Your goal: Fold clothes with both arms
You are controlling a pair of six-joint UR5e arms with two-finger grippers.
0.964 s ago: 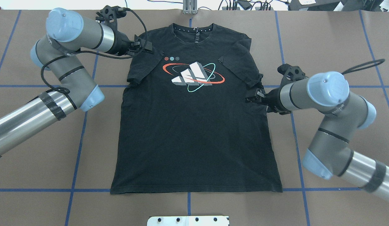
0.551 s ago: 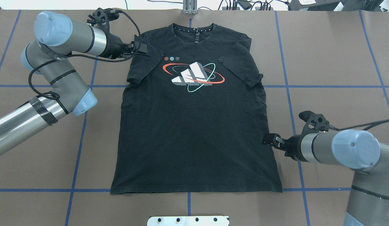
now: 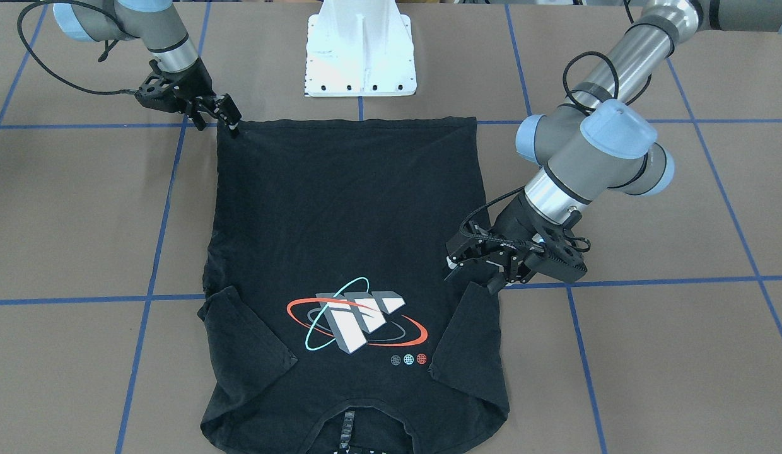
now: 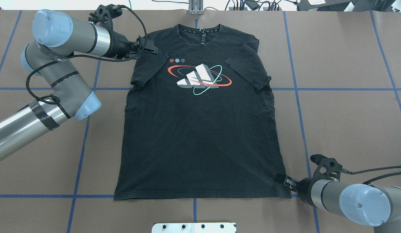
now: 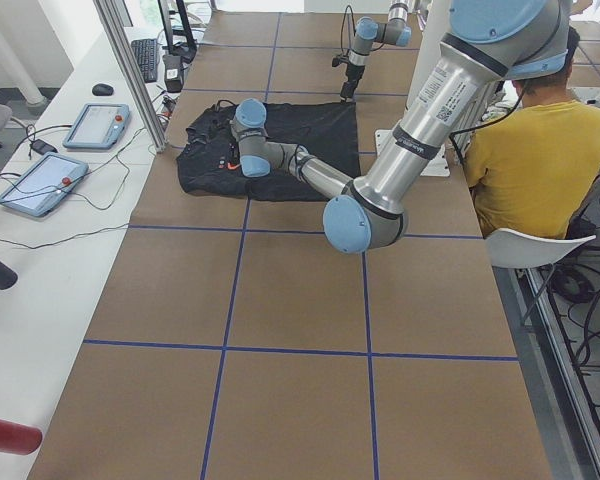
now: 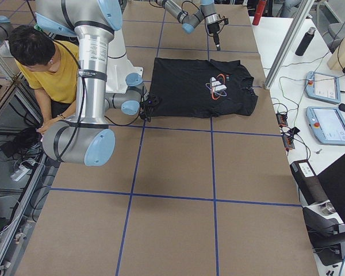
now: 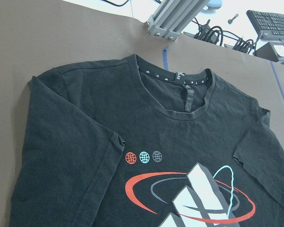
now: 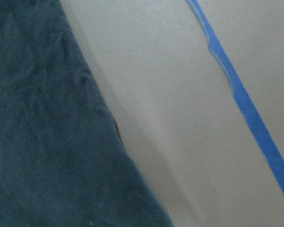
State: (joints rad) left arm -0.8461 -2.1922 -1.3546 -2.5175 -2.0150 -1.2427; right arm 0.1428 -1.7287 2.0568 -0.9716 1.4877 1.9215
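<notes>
The black T-shirt (image 4: 200,136) lies flat with its print up, collar at the far side and both sleeves folded in over the chest. It also shows in the front view (image 3: 347,214). My left gripper (image 4: 152,50) is open, high over the shirt's left shoulder beside the folded sleeve; in the front view (image 3: 473,275) its fingers stand apart. The left wrist view shows the collar and logo (image 7: 180,156), no fingers. My right gripper (image 4: 278,178) looks open and empty at the near right hem corner (image 3: 232,126). The right wrist view shows the shirt's edge (image 8: 47,142) close up.
The white pedestal base (image 3: 361,57) stands at the near table edge. An aluminium post (image 4: 195,8) and cables stand beyond the collar. Blue tape lines (image 4: 297,97) cross the brown table. A person in yellow (image 5: 540,140) sits behind the robot.
My right gripper has moved from the right sleeve down the shirt's right side to the hem corner. My left gripper has stayed by the left shoulder, shifting only slightly.
</notes>
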